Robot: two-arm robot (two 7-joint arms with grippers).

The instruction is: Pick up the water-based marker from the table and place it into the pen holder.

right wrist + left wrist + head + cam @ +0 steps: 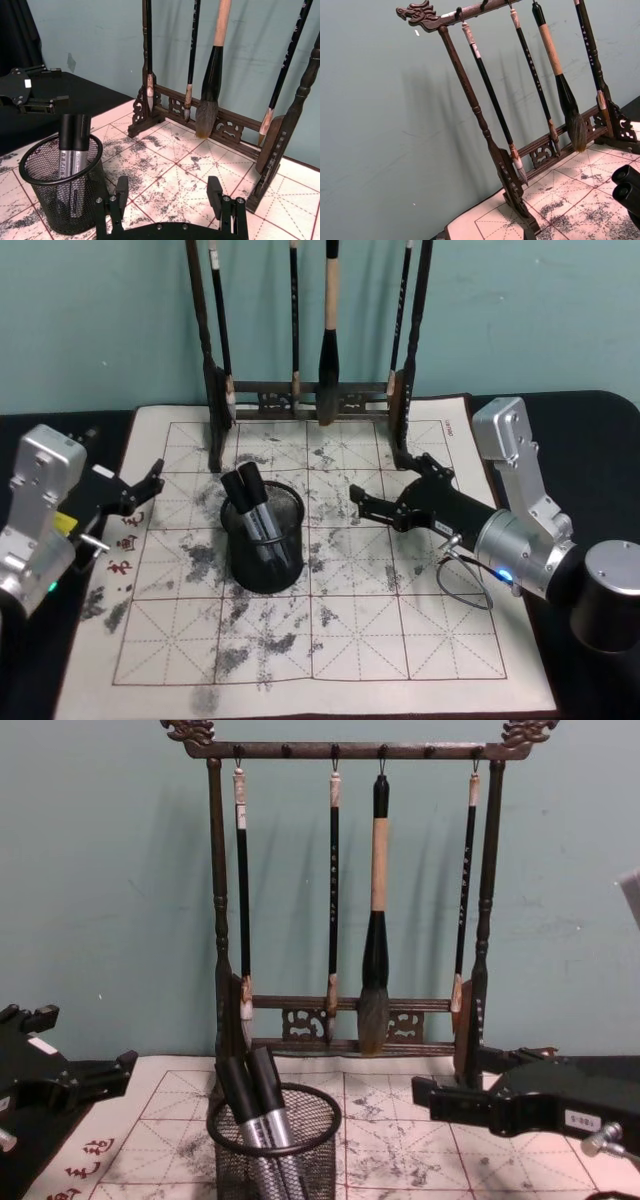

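Note:
The black wire-mesh pen holder [263,543] [56,196] [276,1148] stands on the felt mat of the table [400,640], left of centre. Two water-based markers [250,506] [73,145] [256,1098] with black caps and grey barrels lean inside it; their caps [626,185] also show in the left wrist view. My right gripper [359,503] [167,192] [450,1076] is open with nothing between its fingers, just right of the holder and low over the mat. My left gripper [141,490] [31,93] [98,1077] is open at the mat's left edge, apart from the holder.
A tall dark wooden brush rack [310,400] [350,1020] [485,135] [210,120] with several hanging brushes stands at the mat's back edge, against a teal wall. A grey cable [465,585] loops on the mat by my right wrist.

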